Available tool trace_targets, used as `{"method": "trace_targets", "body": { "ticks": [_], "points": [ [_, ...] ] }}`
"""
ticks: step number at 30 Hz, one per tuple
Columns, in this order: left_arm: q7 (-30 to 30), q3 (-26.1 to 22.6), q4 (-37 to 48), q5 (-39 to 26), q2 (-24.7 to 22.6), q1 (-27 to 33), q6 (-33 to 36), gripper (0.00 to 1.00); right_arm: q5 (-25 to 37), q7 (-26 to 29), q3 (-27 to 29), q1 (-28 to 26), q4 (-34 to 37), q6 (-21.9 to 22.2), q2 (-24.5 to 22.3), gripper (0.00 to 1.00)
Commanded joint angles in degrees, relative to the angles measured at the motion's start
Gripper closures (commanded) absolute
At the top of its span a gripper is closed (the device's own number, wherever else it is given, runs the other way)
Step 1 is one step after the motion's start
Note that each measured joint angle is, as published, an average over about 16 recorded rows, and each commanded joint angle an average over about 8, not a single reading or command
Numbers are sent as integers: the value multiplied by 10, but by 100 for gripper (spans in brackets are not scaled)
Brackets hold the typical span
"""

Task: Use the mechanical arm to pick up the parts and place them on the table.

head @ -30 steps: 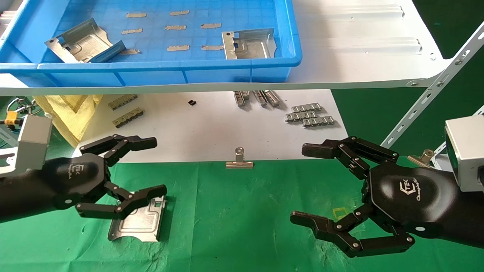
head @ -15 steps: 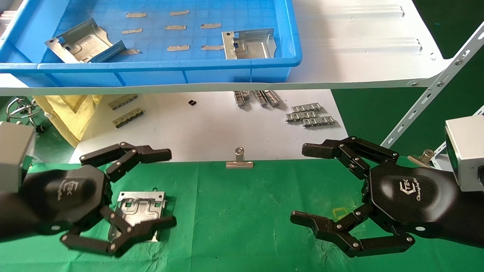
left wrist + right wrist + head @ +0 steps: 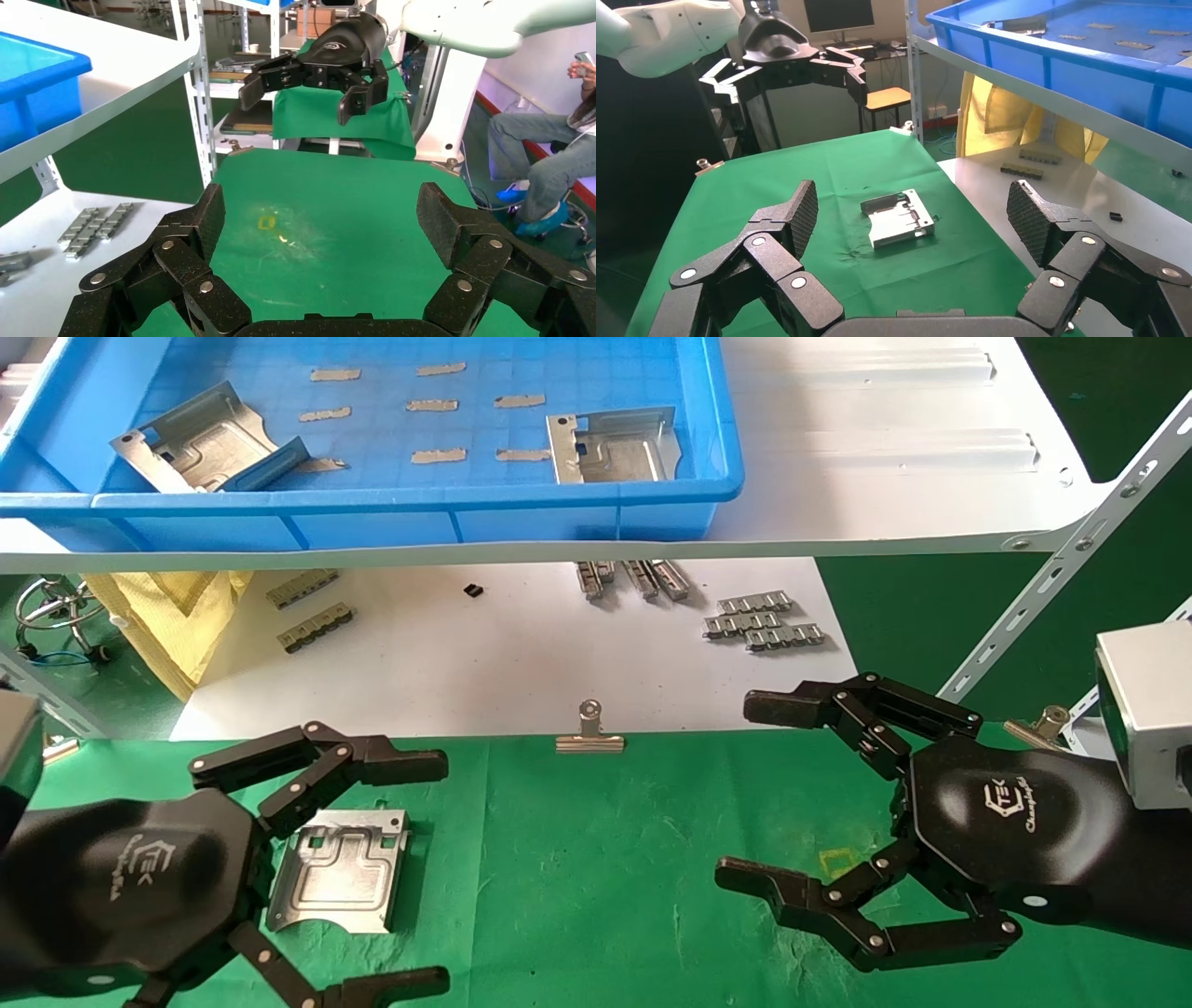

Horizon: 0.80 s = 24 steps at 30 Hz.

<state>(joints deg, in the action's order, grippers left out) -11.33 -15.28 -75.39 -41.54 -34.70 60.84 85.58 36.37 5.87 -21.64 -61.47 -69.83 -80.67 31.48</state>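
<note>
One silver part lies flat on the green table, alone and touched by nothing. My left gripper hovers open just near-left of it, one finger beyond the part's far side and one by its near side. The right gripper is open over bare cloth at the right, holding nothing. Two more parts rest in the blue bin. In the right wrist view the part shows between my open right gripper fingers, far beyond them. The left gripper frames bare green cloth.
The blue bin sits on a white shelf overhanging the table's back. Beneath it, a white paper sheet carries grey clip strips. A binder clip marks the paper's edge. A slanted shelf strut stands at right. A small yellow mark is near the right gripper.
The left gripper has drawn back from over the part toward the table's near edge, with its fingers still spread wide. The part stays put on the cloth. The right arm has not moved.
</note>
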Motion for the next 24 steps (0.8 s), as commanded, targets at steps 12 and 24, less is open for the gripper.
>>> {"method": "trace_targets", "body": {
  "ticks": [12,24],
  "points": [
    [3,-4,10,-1,-2,4,0,0,0,0,0,0,0,0,0,0],
    [5,-6,15,-2,-2,6,1,0,0,0,0,0,0,0,0,0]
  ]
}}
